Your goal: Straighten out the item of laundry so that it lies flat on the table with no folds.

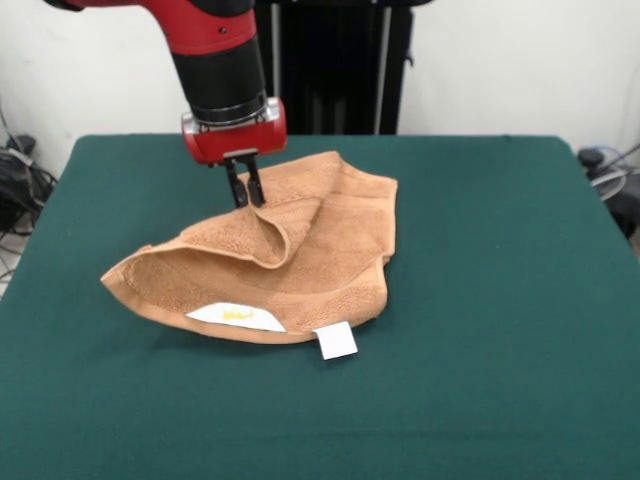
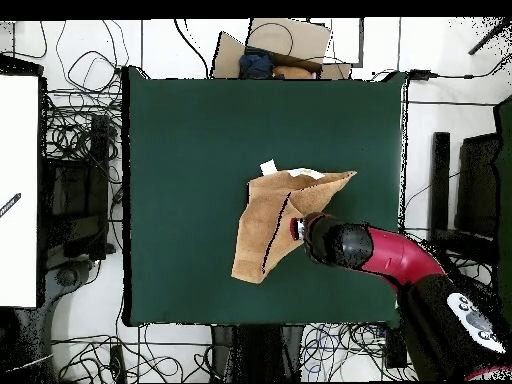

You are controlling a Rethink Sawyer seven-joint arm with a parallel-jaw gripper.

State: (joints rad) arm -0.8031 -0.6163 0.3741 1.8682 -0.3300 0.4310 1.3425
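Observation:
The orange-tan terry towel (image 1: 300,250) lies crumpled near the middle of the dark green table (image 1: 500,300), with one part folded over and raised in a ridge. A white tag with a yellow mark (image 1: 237,316) and a plain white tag (image 1: 337,341) show at its near edge. My gripper (image 1: 247,200) comes straight down on the towel's far left part, its two black fingers close together and pinching the raised fold. In the overhead view the towel (image 2: 262,225) lies right of the centre of the table (image 2: 180,150), and the red arm covers the gripper (image 2: 298,229) at the towel's right side.
The black pedestal (image 1: 335,65) stands behind the table's far edge. Cables lie on the floor around the table (image 2: 85,130). A cardboard box (image 2: 275,50) sits beyond one table edge, and a white board (image 2: 18,190) stands at the left.

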